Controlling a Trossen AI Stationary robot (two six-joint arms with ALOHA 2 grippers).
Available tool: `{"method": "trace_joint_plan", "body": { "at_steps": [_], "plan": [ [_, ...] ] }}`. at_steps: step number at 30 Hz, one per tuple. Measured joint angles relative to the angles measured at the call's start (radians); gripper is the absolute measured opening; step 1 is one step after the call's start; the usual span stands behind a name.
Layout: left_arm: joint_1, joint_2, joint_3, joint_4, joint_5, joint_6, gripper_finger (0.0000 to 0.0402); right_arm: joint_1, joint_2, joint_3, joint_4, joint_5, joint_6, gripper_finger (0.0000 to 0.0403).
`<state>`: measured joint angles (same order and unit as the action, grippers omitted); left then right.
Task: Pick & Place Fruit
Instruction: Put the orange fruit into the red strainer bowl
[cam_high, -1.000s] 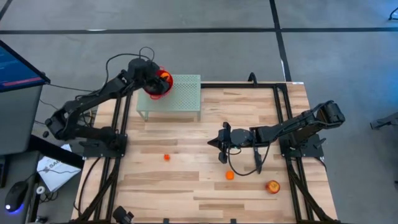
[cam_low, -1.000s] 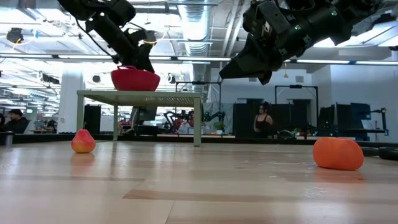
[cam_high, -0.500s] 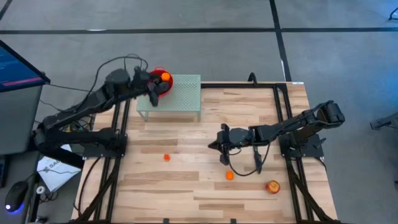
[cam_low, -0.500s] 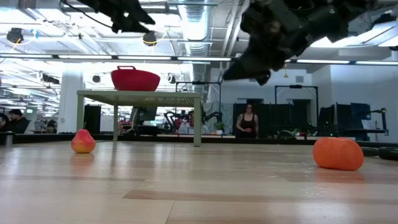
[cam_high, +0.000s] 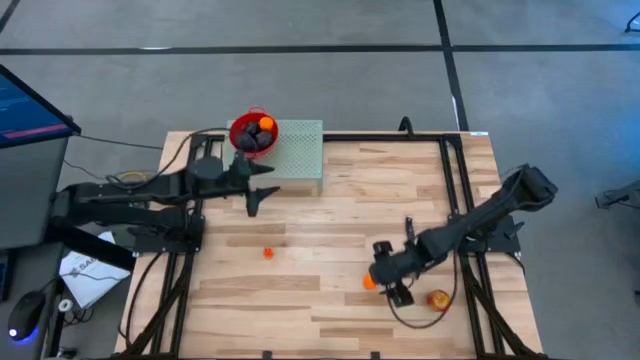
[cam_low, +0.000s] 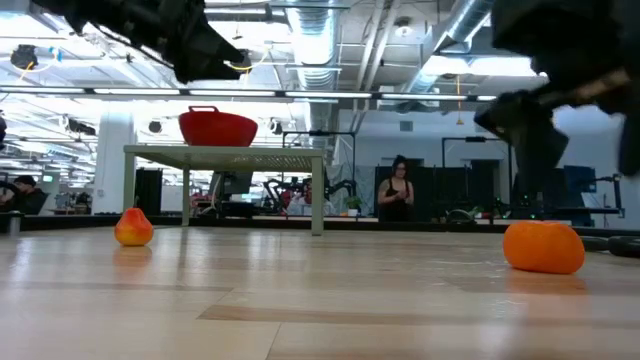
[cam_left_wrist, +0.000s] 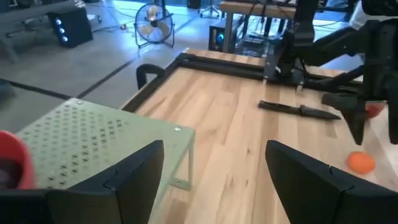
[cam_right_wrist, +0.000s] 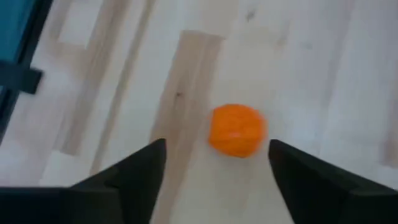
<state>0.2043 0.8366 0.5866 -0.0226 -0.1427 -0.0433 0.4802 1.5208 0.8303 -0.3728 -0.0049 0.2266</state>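
Note:
A red bowl (cam_high: 252, 133) holding an orange piece and dark purple fruit stands on the pale green perforated stand (cam_high: 290, 155) at the far left. My left gripper (cam_high: 262, 190) hovers open just on the near side of the stand, its fingers empty (cam_left_wrist: 214, 177). My right gripper (cam_high: 384, 279) is open, tipped downward over a bright orange fruit (cam_high: 369, 283). In the right wrist view this fruit (cam_right_wrist: 237, 129) lies on the table ahead of the spread fingers, untouched. A red-yellow apple-like fruit (cam_high: 438, 299) rests near the right front. A small orange-red piece (cam_high: 268, 253) lies left of centre.
A slim black knife (cam_left_wrist: 298, 110) lies on the wood toward the table's right side. Black frame rails (cam_high: 455, 190) border the table on both sides. In the low view the stand (cam_low: 225, 152) rises at the back, and a person (cam_low: 399, 200) stands in the room beyond.
My left gripper has drawn back from the red bowl on the stand toward the table's near side, staying open; the bowl stays on the stand. My right gripper has swung toward the near-right, tipped downward over the orange fruit, and opened.

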Motion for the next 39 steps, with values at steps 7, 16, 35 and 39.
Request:
{"method": "trace_joint_plan", "body": {
  "at_steps": [7,16,35,39],
  "plan": [
    [-0.014,0.004,-0.062,0.100,-0.005,-0.025,0.0278,0.024,0.145,0.000,0.071,0.115,0.103,0.0315],
    [-0.014,0.004,-0.062,0.108,-0.004,-0.025,0.0278,0.006,0.199,0.001,0.121,0.119,0.118,0.0272],
    [-0.019,-0.175,-0.060,0.118,-0.008,-0.025,0.0278,-0.163,0.035,0.076,0.125,0.120,-0.003,0.0148],
    [-0.019,-0.296,-0.059,0.107,-0.038,-0.043,0.0278,-0.323,0.001,0.190,0.181,0.142,-0.128,0.0163]
  ]
}}
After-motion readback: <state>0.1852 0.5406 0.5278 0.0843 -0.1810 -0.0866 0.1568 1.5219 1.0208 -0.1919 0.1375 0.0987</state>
